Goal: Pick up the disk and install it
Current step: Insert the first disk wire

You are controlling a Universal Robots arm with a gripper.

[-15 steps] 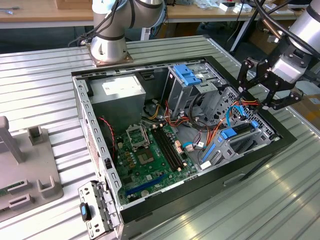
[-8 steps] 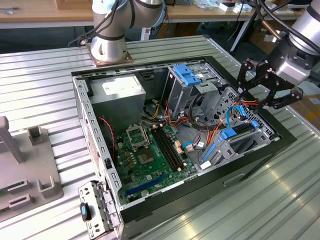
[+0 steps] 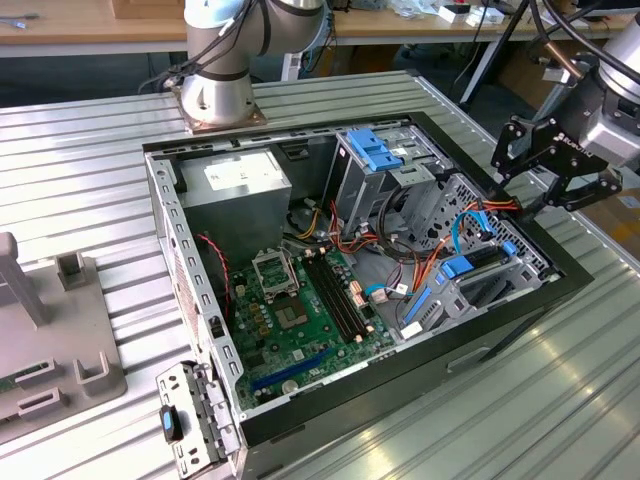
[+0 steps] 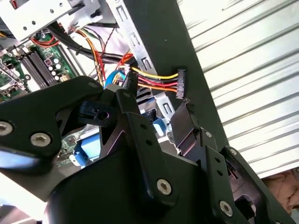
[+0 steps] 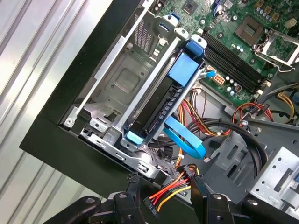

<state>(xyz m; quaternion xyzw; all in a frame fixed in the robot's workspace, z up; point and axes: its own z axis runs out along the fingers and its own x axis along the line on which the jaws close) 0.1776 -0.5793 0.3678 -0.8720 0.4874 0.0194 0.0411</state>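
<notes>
The disk (image 3: pixel 470 268) stands on edge in the metal drive cage at the case's front corner, on the exterior view's right, with blue rails along its sides. In the first wrist view the disk (image 5: pixel 159 112) shows a dark side and a blue tab. My gripper (image 3: pixel 540 195) hovers just above the case wall beside that cage. It is open in both wrist views (image 5: pixel 163 191) (image 4: pixel 156 100). A black power connector (image 5: pixel 152 205) (image 4: pixel 180 81) on red, yellow and orange wires lies loose by the fingertips, not gripped.
The open computer case (image 3: pixel 560 285) holds a green motherboard (image 3: pixel 300 310), a grey power-supply box (image 3: pixel 245 195) and a blue bracket (image 3: pixel 375 150) on the taller cage. A blue flat cable (image 5: pixel 184 137) loops beside the disk. My arm's base (image 3: pixel 220 95) stands behind the case.
</notes>
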